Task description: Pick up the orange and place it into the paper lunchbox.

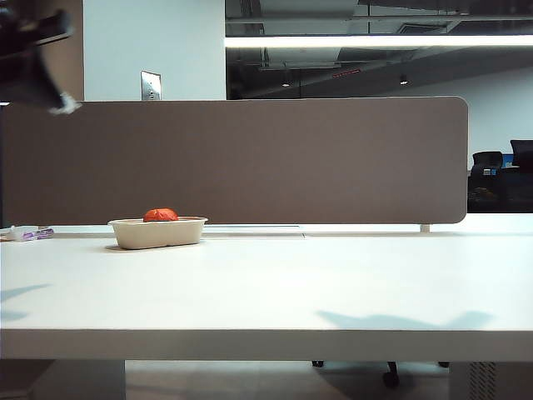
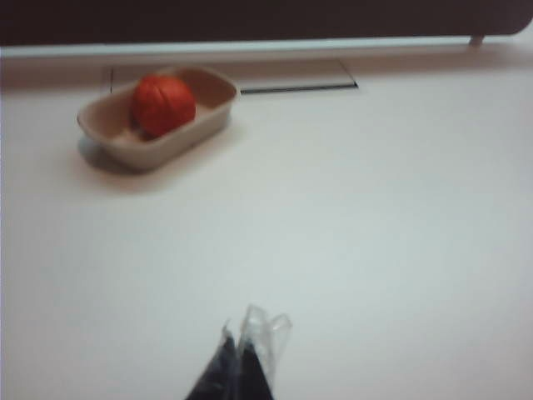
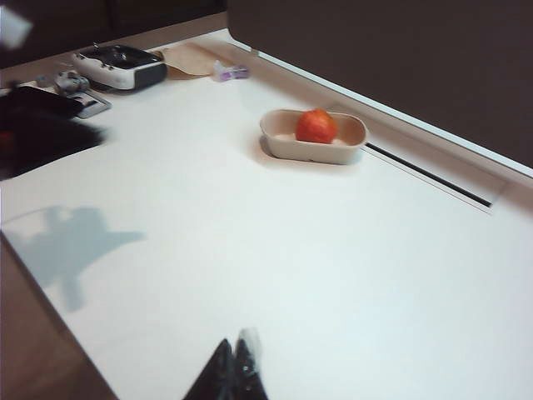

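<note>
The orange [image 1: 160,215] lies inside the paper lunchbox [image 1: 158,237], which stands at the back left of the white table; only the fruit's top shows over the rim. The left wrist view shows the orange [image 2: 162,103] in the middle of the lunchbox [image 2: 102,133]. My left gripper [image 2: 240,337] is shut and empty, high above bare table and well back from the box. My right gripper [image 3: 235,346] is also shut and empty, far from the orange [image 3: 316,126] and lunchbox [image 3: 279,147]. The left arm [image 1: 37,58] is a dark blur at the top left.
A brown partition [image 1: 233,158] runs along the table's far edge, with a cable slot [image 2: 296,86] just in front of it. To the left of the box lie a purple item [image 3: 229,72], brown paper [image 3: 187,58] and a grey-black device [image 3: 117,67].
</note>
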Motion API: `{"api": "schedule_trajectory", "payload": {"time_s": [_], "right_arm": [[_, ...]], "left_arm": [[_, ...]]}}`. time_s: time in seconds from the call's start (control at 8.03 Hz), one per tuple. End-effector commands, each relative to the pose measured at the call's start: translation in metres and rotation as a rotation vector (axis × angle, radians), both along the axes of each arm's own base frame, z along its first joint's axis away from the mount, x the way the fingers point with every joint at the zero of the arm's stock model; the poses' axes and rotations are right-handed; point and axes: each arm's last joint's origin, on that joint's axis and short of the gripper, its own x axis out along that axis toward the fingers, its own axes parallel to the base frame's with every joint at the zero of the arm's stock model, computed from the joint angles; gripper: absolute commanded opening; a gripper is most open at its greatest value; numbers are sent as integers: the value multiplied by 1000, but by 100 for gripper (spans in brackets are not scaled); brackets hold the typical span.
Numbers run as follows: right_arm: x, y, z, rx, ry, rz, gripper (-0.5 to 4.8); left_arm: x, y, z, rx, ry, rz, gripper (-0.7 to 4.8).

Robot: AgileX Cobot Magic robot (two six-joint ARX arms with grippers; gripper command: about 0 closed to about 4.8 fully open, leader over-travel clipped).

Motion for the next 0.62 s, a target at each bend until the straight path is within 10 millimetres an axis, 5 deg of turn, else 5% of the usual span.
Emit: {"api": "schedule_trajectory", "payload": {"time_s": [0.12,0.5,0.62], "right_arm": [[-24,-25,-64,1,3,-140,-5],[-25,-26,-70,-40,43,-142,-5],[-25,-26,-70,-44,47,-142,-5]], "left_arm": [[-81,13,-39,-45,-254,-4,-6],[-92,16,-46,-51,-280,5,-6],[-104,19,-64,-71,-325,59,-6]]}}
